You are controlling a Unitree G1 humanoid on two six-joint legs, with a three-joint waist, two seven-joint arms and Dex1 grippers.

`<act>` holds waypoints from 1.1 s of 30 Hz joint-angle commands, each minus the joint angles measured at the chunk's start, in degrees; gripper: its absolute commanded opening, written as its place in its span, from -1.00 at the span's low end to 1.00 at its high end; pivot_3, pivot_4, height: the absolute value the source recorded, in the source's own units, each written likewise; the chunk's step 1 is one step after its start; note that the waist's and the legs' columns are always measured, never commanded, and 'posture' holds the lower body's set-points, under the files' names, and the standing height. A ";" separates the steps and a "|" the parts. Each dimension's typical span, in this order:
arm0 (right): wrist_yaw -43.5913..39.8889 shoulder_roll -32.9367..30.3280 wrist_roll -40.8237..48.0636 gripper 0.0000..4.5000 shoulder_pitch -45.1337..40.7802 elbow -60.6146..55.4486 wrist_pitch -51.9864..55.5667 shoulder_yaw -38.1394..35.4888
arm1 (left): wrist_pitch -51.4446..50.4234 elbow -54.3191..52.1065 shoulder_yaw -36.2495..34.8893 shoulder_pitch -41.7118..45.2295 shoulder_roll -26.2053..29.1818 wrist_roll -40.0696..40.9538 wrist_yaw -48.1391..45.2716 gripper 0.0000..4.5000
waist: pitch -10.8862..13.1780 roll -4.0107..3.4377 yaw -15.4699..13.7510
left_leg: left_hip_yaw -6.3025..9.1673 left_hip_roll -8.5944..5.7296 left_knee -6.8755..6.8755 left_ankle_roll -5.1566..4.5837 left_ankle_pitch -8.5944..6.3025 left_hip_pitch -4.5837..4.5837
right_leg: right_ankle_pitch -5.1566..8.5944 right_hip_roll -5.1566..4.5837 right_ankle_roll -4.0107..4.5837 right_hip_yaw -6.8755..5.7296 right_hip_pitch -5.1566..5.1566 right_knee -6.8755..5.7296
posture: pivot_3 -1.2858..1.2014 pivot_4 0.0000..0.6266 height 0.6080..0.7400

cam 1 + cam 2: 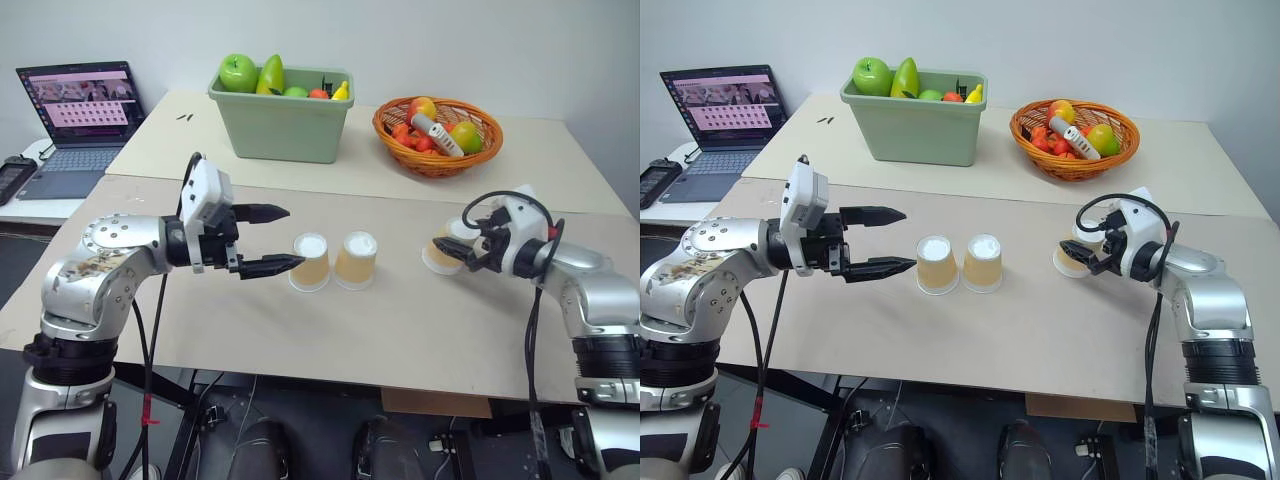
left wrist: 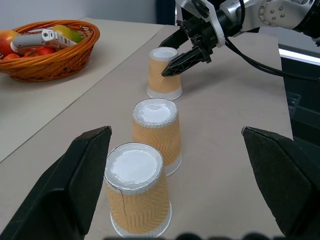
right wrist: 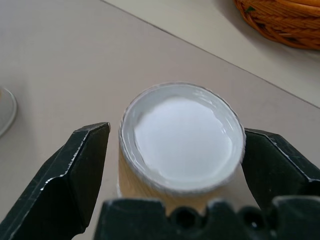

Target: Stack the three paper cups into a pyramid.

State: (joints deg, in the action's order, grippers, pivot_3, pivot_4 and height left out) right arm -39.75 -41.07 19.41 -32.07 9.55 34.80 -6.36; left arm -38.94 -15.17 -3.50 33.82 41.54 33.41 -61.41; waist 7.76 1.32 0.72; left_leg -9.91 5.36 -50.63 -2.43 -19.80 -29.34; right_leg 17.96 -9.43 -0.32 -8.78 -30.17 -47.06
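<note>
left arm is reaching in from the desk's left edge, forearm bent across, wrist turned so the left gripper [image 1: 264,239] is pointing toward the right, roughly level. its two black fingers are standing apart, one above the other, holding nothing. right arm is coming in from the desk's right edge, right gripper [image 1: 452,254] pointing left and slightly down, fingers [image 3: 75,175] spread wide.

three paper cups [image 1: 311,262] are tan-orange with a faint zigzag pattern and white bases. the tabletop [image 1: 400,330] is beige. a pale green bin [image 1: 283,125] sits beside an orange woven basket [image 1: 437,160]. pincer fingers [image 1: 262,266] are black.
</note>
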 commanded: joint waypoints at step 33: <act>-23.00 4.66 7.43 0.23 -34.40 -0.23 6.43 9.24 | 1.88 -0.53 -5.76 -5.86 3.41 0.26 3.08 1.00 | 0.17 -0.28 0.58 | 0.00 0.00 0.06 0.01 0.00 -0.05 | 0.06 0.04 0.09 0.02 -0.12 -0.07 | 0.03 -0.52 -0.27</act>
State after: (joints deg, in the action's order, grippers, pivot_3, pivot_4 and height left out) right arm -59.90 -36.79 25.03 -64.12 9.79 40.13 2.20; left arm -38.44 -14.39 -7.06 28.13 43.85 33.40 -58.69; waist 7.93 1.04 1.30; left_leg -9.89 5.36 -50.58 -2.42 -19.80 -29.39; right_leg 18.02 -9.39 -0.23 -8.78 -30.29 -47.14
